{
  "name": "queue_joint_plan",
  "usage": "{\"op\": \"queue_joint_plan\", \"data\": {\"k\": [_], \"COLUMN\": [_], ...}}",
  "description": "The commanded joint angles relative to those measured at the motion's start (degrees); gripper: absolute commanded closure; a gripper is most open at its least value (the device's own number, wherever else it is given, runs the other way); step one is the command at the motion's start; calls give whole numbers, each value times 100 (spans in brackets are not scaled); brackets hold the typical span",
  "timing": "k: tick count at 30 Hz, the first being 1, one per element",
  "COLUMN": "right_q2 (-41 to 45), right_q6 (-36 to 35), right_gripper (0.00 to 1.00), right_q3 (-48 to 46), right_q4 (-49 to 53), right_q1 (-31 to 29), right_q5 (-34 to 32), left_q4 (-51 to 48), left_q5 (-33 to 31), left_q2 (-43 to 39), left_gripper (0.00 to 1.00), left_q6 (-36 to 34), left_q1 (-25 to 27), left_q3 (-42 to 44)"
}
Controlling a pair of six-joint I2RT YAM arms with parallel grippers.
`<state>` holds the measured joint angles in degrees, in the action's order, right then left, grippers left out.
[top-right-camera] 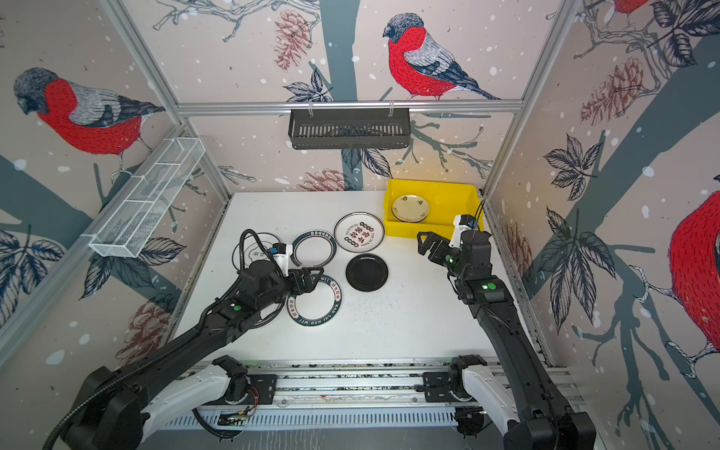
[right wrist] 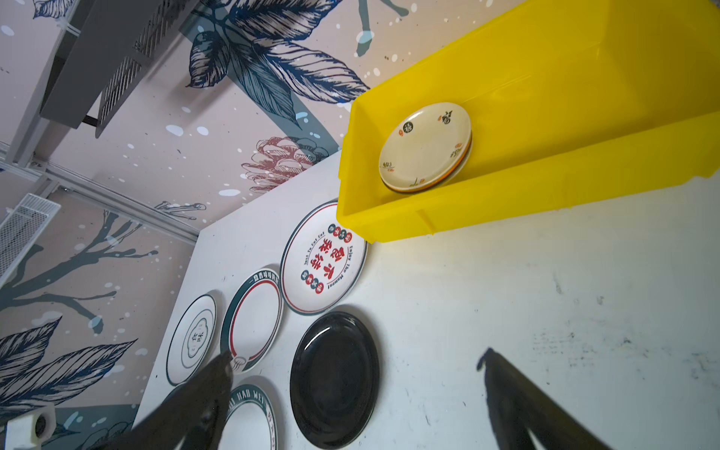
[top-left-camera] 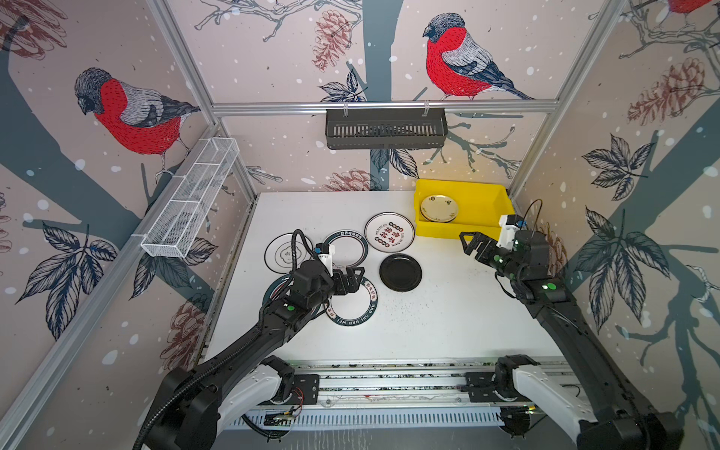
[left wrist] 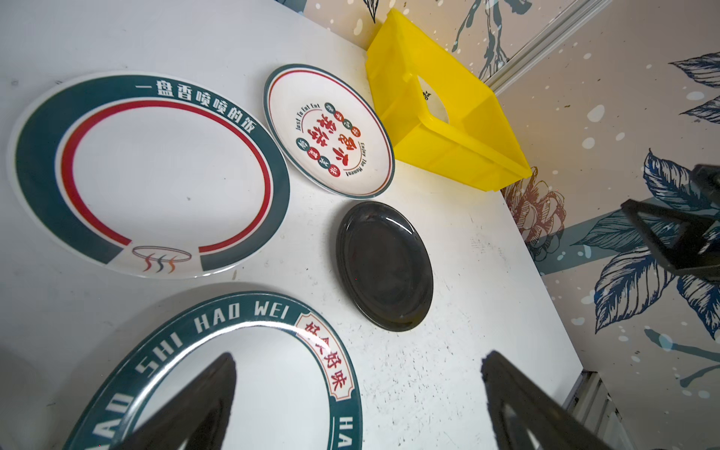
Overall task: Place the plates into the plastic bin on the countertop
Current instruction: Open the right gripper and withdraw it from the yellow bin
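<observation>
Honestly, the black plate [top-left-camera: 400,272] sits mid-frame just right of the left gripper [top-left-camera: 356,278], nearer than the right gripper [top-left-camera: 465,243] by the yellow bin [top-left-camera: 440,230], both jaws wide, empty.

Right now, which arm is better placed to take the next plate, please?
Left: the left fingers hover open over the HAO WEI plate; the right fingers are open by the bin.

Cream plates [top-left-camera: 439,208] stacked in yellow bin [top-left-camera: 483,196]; other plates [top-left-camera: 400,272] flat on countertop [top-left-camera: 448,315].
</observation>
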<state>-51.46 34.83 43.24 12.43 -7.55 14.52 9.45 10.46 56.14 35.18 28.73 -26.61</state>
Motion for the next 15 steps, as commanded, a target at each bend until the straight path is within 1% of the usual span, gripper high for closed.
{"op": "queue_joint_plan", "data": {"k": [1,4,9,12,15], "right_q2": [148,146,-81,-414,-916], "right_q6": [196,354,687,847,877], "right_gripper": [1,2,5,8,15], "right_q3": [-351,-747,-1334,-1518,-1503], "right_q4": [-39,-265,-996,-1435,-1653], "right_q1": [-58,-177,-533,-708,-825], "right_q5": [325,488,667,834,977], "left_q4": [-96,-166,-177,-102,-84], "left_q5": [-197,-255,-241,-171,-123], "left_q2": [-145,-225,-196,-141,-79], "left_gripper": [3,3,3,3,3], "left_q6": [67,77,143,189,208], "left_q1": [-14,-24,-25,-43,-52], "left_q3": [83,125,203,253,277]}}
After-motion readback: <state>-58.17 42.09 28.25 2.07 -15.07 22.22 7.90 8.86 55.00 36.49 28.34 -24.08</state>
